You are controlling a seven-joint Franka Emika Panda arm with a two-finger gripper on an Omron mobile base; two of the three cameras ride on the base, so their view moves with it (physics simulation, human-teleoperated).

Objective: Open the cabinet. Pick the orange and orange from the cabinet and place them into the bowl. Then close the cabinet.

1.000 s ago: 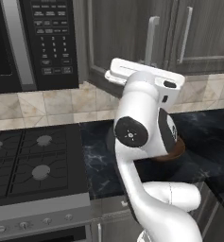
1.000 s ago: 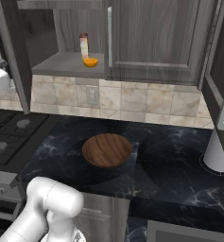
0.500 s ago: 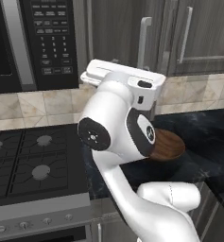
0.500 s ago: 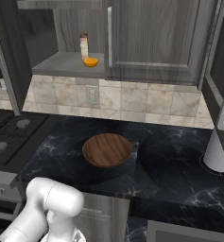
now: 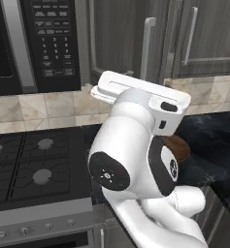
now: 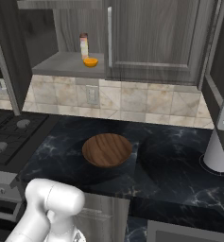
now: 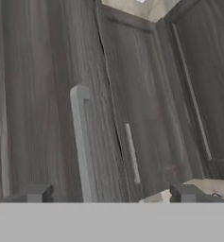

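cabinet (image 6: 151,42) hangs above the table's back edge, left door swung wide, shelf laid bare. one orange (image 6: 90,62) sits on that shelf's front edge, touching a slim bottle (image 6: 83,46) just behind. bowl (image 6: 107,150) rests mid-table on dark marble table (image 6: 179,179), well below the orange. hand (image 7: 111,194) gapes fully, grips nothing, silver handle (image 7: 81,142) ahead of the fingertips.

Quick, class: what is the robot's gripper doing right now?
Gripper: open, holding nothing; its tips stand clear of the cabinet's bar handle.
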